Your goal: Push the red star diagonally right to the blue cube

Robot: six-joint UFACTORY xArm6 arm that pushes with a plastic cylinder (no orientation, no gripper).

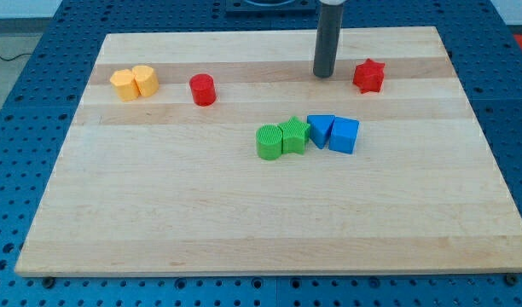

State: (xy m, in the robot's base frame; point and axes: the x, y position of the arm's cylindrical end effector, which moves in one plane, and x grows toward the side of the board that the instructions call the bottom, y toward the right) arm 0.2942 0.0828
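Nearest row: green cylinder (268, 142), green star (293, 136), blue triangle (320, 130), blue cube (345, 136), touching in line. Beyond: red cylinder (202, 89), two yellow blocks (134, 82). Farthest: red star (368, 76), near board's (244, 230) top edge; my tip (323, 75), bare rod holding nothing, just left of it. Open wood between star and cube.

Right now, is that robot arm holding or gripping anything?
No gripper here: the arm ends in a plain rod.
My tip holds nothing; it stands apart from the red star, on its left in the view, and touches no block.
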